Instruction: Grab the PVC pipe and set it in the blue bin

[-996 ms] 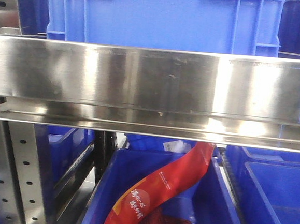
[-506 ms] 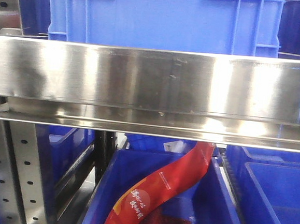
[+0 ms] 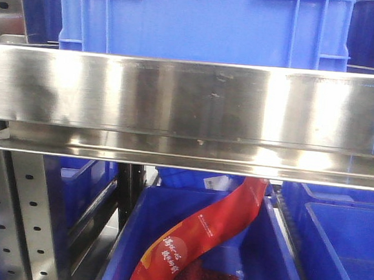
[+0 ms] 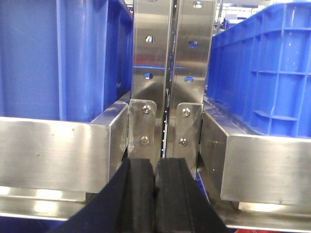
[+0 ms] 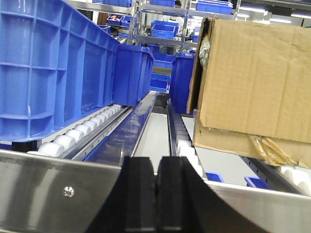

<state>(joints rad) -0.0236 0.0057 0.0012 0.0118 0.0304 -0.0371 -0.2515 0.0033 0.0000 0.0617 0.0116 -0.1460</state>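
The PVC pipe is out of view in every frame. In the front view a large blue bin (image 3: 203, 18) stands on the shelf above a steel rail (image 3: 190, 101). Below it, another blue bin (image 3: 130, 239) holds a red package (image 3: 219, 227). My left gripper (image 4: 155, 162) is shut with nothing between its black fingers, pointing at two steel uprights (image 4: 167, 73). My right gripper (image 5: 156, 160) is also shut and empty, just over a steel rail (image 5: 48, 189). Neither gripper appears in the front view.
Blue bins flank the left gripper on the left (image 4: 48, 58) and on the right (image 4: 272, 73). In the right wrist view a blue bin (image 5: 48, 68) sits on white rollers (image 5: 73, 136) at left, with a cardboard box (image 5: 257, 73) at right.
Only the reflections on the steel rail shift slightly; the bins and the red package stay where they were.
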